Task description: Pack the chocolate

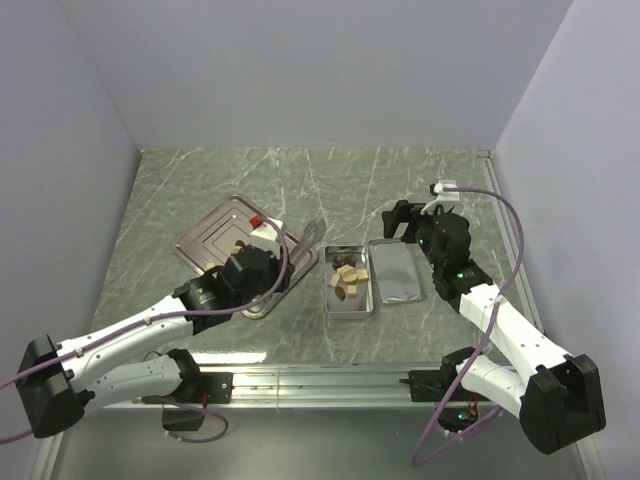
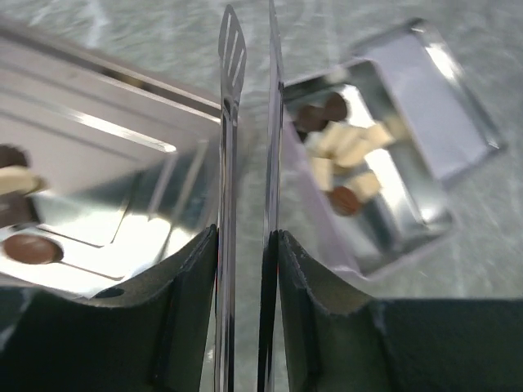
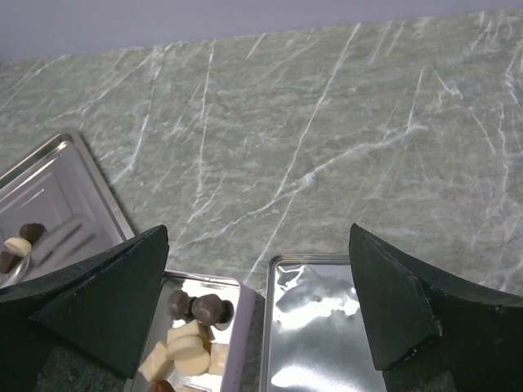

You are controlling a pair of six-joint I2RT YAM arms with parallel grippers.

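Several pieces of chocolate point(image 1: 348, 278), dark brown and cream, lie in the open silver tin point(image 1: 362, 308). A few more rest on the ridged steel tray point(image 1: 205, 232), seen close up as chocolate point(image 2: 29, 247). My left gripper point(image 2: 248, 233) is shut on a pair of metal tongs point(image 2: 231, 49). The tong tips point(image 1: 315, 232) hang between tray and tin with nothing in them. My right gripper point(image 3: 261, 302) stands open above the far ends of the tin and the lid point(image 3: 319, 327), holding nothing. In that view the chocolate point(image 3: 192, 335) shows below the left finger.
The tin's lid point(image 1: 397, 270) lies shiny side up just right of the tin, almost touching it. The tray's right corner sits close to the tin's left wall. Grey walls close off the marble table at the back and on both sides.
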